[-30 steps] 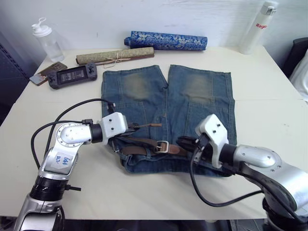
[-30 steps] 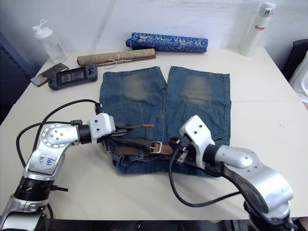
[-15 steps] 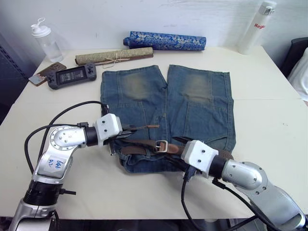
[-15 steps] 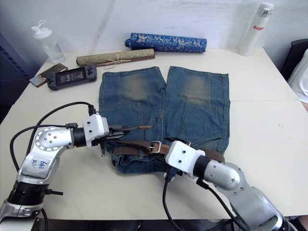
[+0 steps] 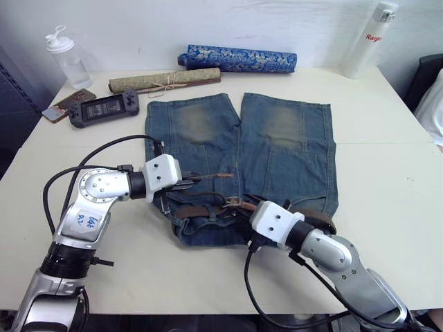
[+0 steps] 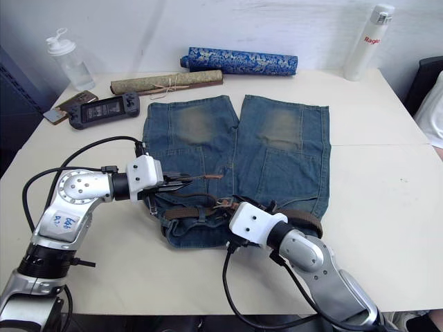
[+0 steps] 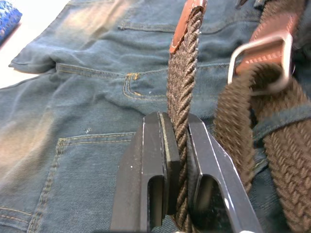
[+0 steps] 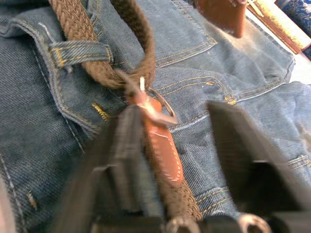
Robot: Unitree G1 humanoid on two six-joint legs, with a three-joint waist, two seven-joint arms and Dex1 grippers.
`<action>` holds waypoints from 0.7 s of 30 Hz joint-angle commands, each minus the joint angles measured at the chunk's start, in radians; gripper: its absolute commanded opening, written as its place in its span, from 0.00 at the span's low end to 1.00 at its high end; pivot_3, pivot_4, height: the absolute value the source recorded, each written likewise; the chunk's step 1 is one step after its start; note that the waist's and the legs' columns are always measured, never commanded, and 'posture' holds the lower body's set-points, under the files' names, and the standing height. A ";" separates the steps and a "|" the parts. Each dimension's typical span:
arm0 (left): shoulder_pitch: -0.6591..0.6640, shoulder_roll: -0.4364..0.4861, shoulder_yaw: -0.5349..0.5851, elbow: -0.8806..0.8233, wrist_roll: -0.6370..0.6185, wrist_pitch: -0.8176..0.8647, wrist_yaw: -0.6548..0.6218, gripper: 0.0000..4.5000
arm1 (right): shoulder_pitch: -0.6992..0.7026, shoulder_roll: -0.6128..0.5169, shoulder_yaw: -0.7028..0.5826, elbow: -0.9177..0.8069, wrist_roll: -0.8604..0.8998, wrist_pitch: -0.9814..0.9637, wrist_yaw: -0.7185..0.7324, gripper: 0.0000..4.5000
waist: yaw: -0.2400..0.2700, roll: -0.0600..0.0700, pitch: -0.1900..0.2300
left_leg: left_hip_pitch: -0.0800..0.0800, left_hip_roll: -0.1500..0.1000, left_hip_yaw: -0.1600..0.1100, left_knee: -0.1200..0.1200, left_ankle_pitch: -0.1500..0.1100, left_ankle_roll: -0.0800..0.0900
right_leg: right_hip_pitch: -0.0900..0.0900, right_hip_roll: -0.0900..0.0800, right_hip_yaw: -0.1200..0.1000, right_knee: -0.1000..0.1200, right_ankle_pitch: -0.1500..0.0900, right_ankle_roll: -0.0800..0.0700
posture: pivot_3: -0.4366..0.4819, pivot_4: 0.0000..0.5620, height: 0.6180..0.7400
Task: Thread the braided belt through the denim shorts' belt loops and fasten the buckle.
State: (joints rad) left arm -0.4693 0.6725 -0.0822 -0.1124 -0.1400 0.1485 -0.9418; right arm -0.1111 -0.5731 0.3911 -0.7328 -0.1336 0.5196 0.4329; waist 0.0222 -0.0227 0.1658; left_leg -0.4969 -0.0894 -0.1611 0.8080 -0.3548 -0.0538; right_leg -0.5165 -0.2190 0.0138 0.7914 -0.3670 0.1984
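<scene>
The denim shorts (image 5: 277, 138) lie flat on the table, waistband toward me. The braided belt (image 5: 201, 208) runs along that waistband and passes under a belt loop (image 8: 77, 51). My left gripper (image 5: 188, 182) is shut on the belt just behind its reddish leather tip (image 7: 187, 24), holding that end raised over the left pocket. My right gripper (image 8: 175, 116) is open at the waistband's middle. The silver buckle (image 8: 156, 108) and its leather tab lie between its fingers (image 8: 124, 145), and I cannot tell whether they touch it.
At the back lie a tan rolled mat (image 5: 165, 79) and a blue patterned roll (image 5: 237, 59). A handheld console (image 5: 104, 108), a phone (image 5: 68, 104) and a clear bottle (image 5: 66, 59) sit at the far left. A white bottle (image 5: 370, 38) stands far right.
My right arm has swung left along the waistband until its fingers straddle the buckle, which now sits tilted up. My left gripper has kept hold of the belt end and barely shifted.
</scene>
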 commanded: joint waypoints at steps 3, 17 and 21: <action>-0.027 -0.005 -0.004 0.009 0.000 -0.035 -0.006 0.00 | 0.018 0.020 -0.030 -0.042 -0.010 0.086 0.007 0.01 | -0.001 0.000 0.000 | 0.000 0.000 0.000 0.000 0.000 0.000 | 0.000 0.000 0.000 0.001 0.000 0.000 | 0.48 0.27 0.16; -0.030 -0.015 -0.015 0.014 0.000 -0.041 -0.005 0.00 | -0.009 0.017 -0.111 -0.122 0.055 0.192 0.078 0.21 | 0.000 0.000 0.000 | 0.000 0.000 -0.001 0.000 0.000 0.000 | 0.000 0.000 0.000 0.001 0.000 0.000 | 0.48 0.27 0.16; -0.029 -0.016 -0.015 0.013 0.000 -0.039 -0.005 0.00 | 0.020 -0.010 -0.160 -0.171 0.105 0.192 0.123 0.51 | 0.000 0.000 0.000 | 0.000 0.000 -0.001 0.000 0.000 0.000 | 0.000 0.000 0.000 0.001 0.000 0.000 | 0.48 0.27 0.16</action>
State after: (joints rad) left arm -0.4791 0.6559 -0.1004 -0.0909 -0.1368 0.1202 -0.9435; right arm -0.1011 -0.5664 0.2648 -0.8310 -0.0569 0.7228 0.5301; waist 0.0224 -0.0227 0.1659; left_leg -0.4970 -0.0896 -0.1618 0.8083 -0.3546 -0.0539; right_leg -0.5166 -0.2190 0.0136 0.7925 -0.3672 0.1982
